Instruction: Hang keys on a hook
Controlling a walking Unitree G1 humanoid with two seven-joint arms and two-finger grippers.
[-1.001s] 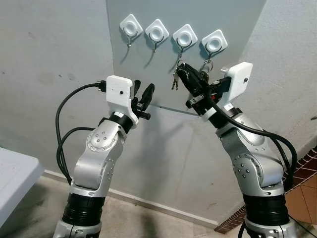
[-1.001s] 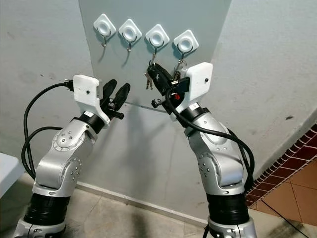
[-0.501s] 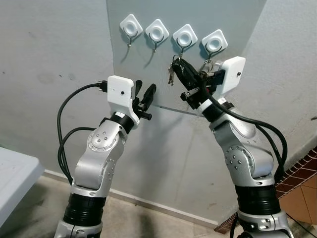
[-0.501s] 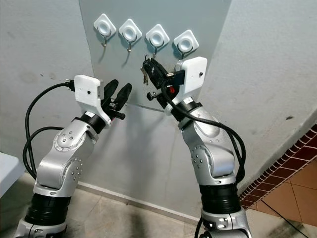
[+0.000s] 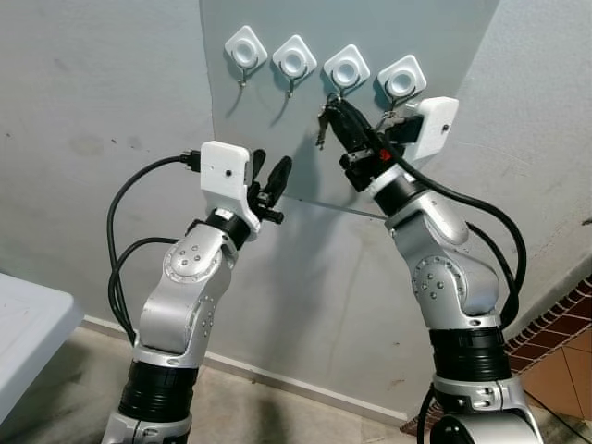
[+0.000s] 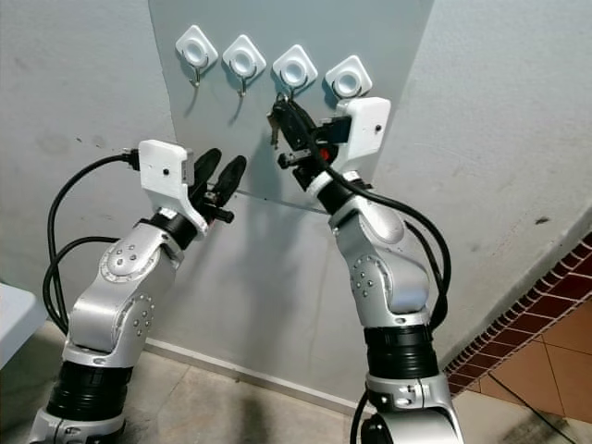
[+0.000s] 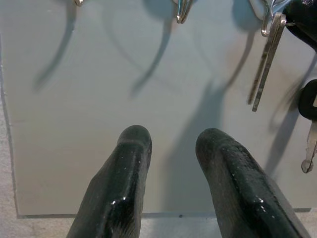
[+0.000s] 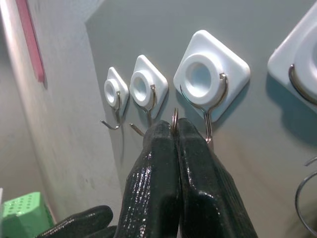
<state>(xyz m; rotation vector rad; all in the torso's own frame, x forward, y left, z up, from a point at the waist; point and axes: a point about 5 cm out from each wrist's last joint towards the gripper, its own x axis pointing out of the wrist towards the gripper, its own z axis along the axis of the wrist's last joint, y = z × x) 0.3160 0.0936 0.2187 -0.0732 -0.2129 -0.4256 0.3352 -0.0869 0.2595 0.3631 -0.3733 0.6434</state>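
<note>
Four white diamond-shaped hooks sit in a row on a grey wall panel (image 5: 416, 28). My right gripper (image 5: 335, 107) is raised just under the third hook (image 5: 346, 67), shut on the ring of a key bunch (image 5: 322, 128) that dangles below its fingertips. In the right wrist view the key ring (image 8: 174, 118) pokes out between the pressed fingertips, right beside the third hook's wire (image 8: 210, 124). My left gripper (image 5: 268, 174) is held open lower on the panel, with nothing between its fingers (image 7: 131, 148); the keys (image 7: 265, 64) hang off to its side.
Another ring (image 5: 387, 118) with a black fob and key (image 7: 309, 148) hangs by the fourth hook (image 5: 401, 79). The first hook (image 5: 245, 46) and second hook (image 5: 293, 58) carry nothing. A white table corner (image 5: 18, 324) is at the left; red floor tiles (image 5: 564, 361) are at the lower right.
My right arm has shifted a little, keeping the keys near the third hook. My left arm has stayed put.
</note>
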